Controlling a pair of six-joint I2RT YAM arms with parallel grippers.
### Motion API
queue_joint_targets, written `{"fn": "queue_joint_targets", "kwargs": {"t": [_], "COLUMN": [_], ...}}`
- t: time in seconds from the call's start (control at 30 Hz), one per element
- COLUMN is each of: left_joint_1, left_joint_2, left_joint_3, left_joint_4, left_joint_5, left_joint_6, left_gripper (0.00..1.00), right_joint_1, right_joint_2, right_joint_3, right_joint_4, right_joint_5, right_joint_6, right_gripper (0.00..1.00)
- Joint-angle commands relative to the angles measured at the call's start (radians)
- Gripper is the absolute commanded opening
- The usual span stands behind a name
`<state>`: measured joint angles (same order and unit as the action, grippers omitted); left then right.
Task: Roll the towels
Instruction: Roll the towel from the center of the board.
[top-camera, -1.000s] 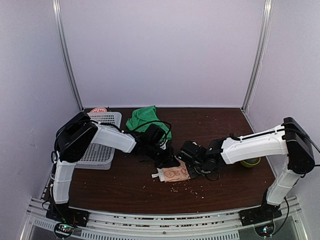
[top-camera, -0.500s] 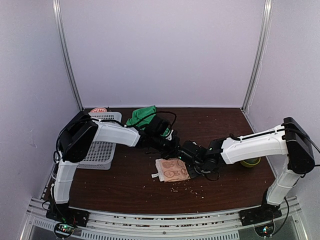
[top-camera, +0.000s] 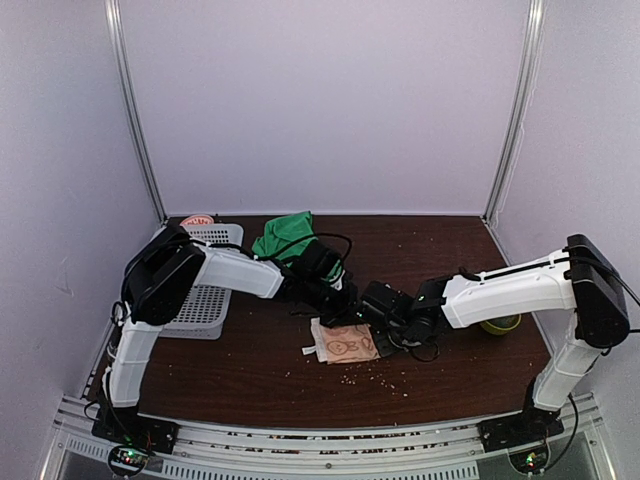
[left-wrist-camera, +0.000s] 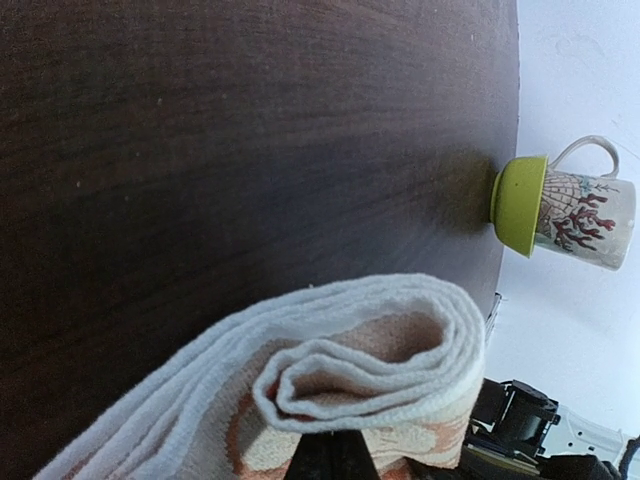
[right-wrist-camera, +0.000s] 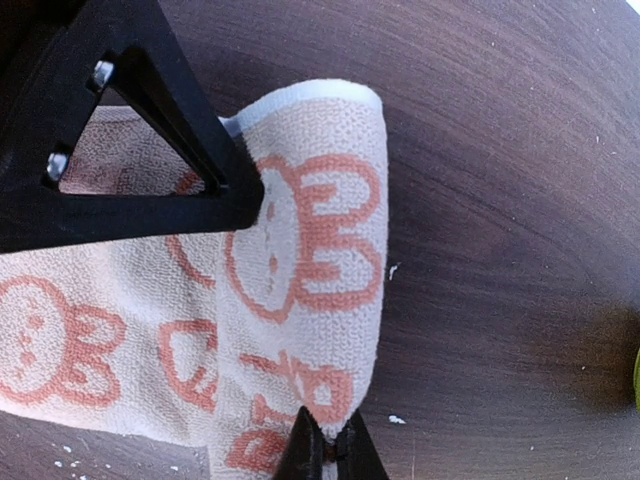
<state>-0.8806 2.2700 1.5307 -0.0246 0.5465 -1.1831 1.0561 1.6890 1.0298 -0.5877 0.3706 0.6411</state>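
The pinkish-beige towel (top-camera: 345, 343) printed with orange figures lies mid-table, its right edge curled into a loose roll. The left wrist view shows the roll's end (left-wrist-camera: 370, 370) right above my left gripper (left-wrist-camera: 335, 455), which is shut on it. My right gripper (right-wrist-camera: 330, 450) is shut on the near end of the same rolled edge (right-wrist-camera: 310, 270). In the top view both grippers, left (top-camera: 345, 300) and right (top-camera: 372, 312), meet at the towel's far right corner. The green towel (top-camera: 285, 236) lies crumpled at the back, behind the left arm.
A white perforated basket (top-camera: 203, 285) stands at the left, with a red-and-white object (top-camera: 198, 219) behind it. A printed mug in a lime-green bowl (left-wrist-camera: 560, 205) stands at the right edge (top-camera: 500, 324). Crumbs are scattered on the dark wooden table (top-camera: 250, 370).
My left gripper has moved from the towel's top toward its far right corner. The towel's right edge has curled over into a roll. The right arm has barely moved.
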Motion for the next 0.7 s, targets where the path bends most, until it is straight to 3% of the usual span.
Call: {"fn": "queue_joint_targets", "kwargs": {"t": [0.0,0.67], "left_joint_1": [-0.006,-0.007], "left_joint_2": [-0.060,0.034], "left_joint_3": [-0.013,0.008], "left_joint_4": [0.003,0.033], "left_joint_5": [-0.004,0.032], "left_joint_6": [0.026,0.036], "left_gripper": [0.00,0.00], "right_joint_1": [0.004,0.005], "right_joint_2": [-0.012,-0.029], "right_joint_3": [0.025,0.019], "right_joint_4": [0.009,0.046], "right_joint_5": [0.009,-0.102], "right_joint_6": [-0.012,-0.097], "right_gripper": [0.00,0.00]}}
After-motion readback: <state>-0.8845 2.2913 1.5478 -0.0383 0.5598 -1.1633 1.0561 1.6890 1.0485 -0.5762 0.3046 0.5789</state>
